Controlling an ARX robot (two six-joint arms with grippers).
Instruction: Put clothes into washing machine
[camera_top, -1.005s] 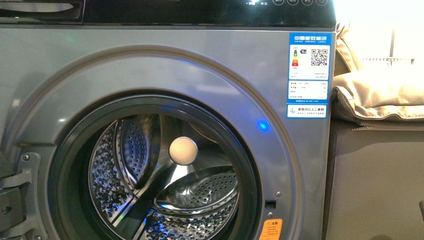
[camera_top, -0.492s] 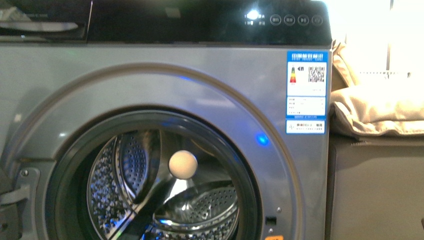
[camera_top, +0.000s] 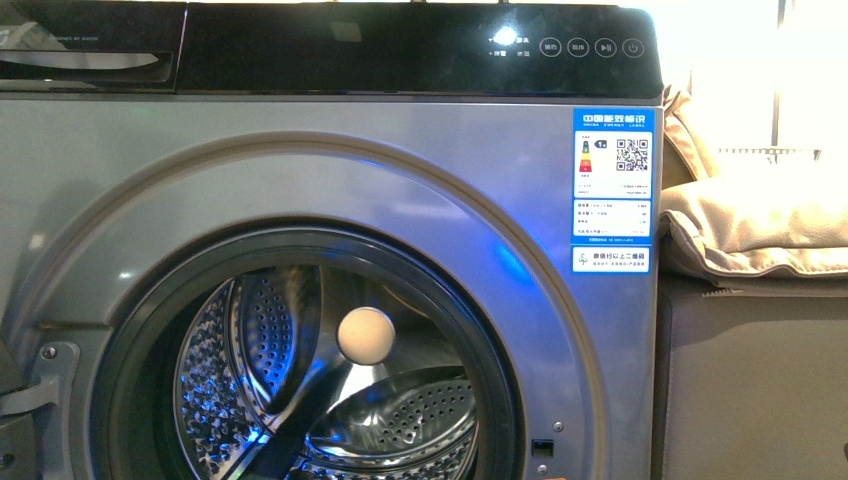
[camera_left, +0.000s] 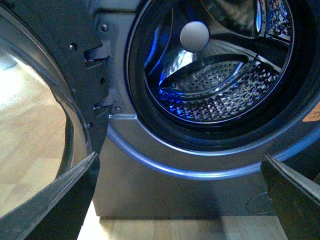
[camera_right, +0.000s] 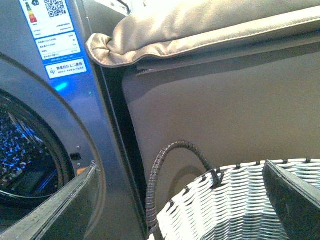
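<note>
The grey-silver washing machine (camera_top: 330, 170) fills the front view, its door open and its black-rimmed porthole (camera_top: 300, 250) showing an empty perforated steel drum (camera_top: 400, 420). The blue energy label (camera_top: 612, 190) is at its upper right. No dark navy clothes show in any view. My left gripper (camera_left: 180, 165) is open and empty, low in front of the machine's base below the drum (camera_left: 220, 90). My right gripper (camera_right: 180, 165) is open and empty above a white wicker basket (camera_right: 240, 210), right of the machine (camera_right: 45, 130). Neither gripper shows in the front view.
The open glass door (camera_left: 35, 110) hangs at the machine's hinge side. A beige cream-coloured cloth (camera_top: 760, 225) lies on a grey unit (camera_top: 760, 380) beside the machine, also seen in the right wrist view (camera_right: 200, 25). The basket has a dark arched handle (camera_right: 170, 155). Wooden floor (camera_left: 165, 230) lies below.
In the front view the machine sits lower in the frame because the camera's view has shifted: the control panel now shows more fully, the label sits lower, and the orange sticker has left the bottom edge.
</note>
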